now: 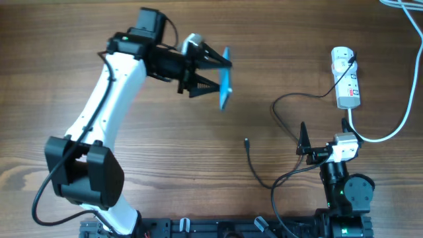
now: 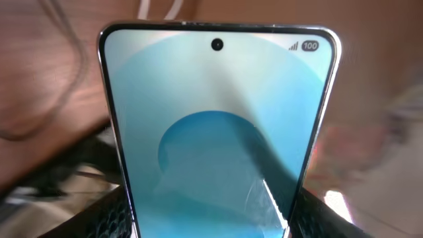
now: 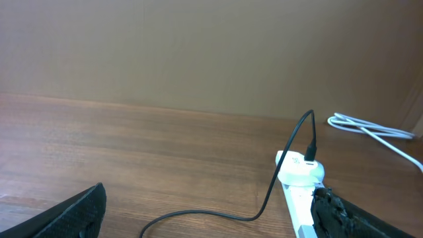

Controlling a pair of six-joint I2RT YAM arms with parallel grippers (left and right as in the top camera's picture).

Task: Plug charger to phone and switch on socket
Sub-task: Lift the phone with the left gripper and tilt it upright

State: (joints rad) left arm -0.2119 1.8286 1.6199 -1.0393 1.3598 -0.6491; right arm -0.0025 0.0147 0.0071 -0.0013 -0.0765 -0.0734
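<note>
My left gripper (image 1: 218, 74) is shut on the phone (image 1: 225, 89) and holds it off the table on edge. In the left wrist view the phone's cyan screen (image 2: 218, 132) fills the frame between my fingers. The socket (image 1: 346, 79) lies at the far right with the charger's plug in its far end. The charger's thin black cable (image 1: 277, 106) loops left and down, and its free tip (image 1: 246, 141) lies on the table. My right gripper (image 1: 324, 131) is open and empty just in front of the socket (image 3: 301, 177). The cable (image 3: 264, 201) runs below and to the left of its fingers (image 3: 211, 225).
A thick white cord (image 1: 390, 132) runs from the socket's near end along the right edge to the far corner; it also shows in the right wrist view (image 3: 370, 129). The wooden table (image 1: 165, 152) lies under both arms.
</note>
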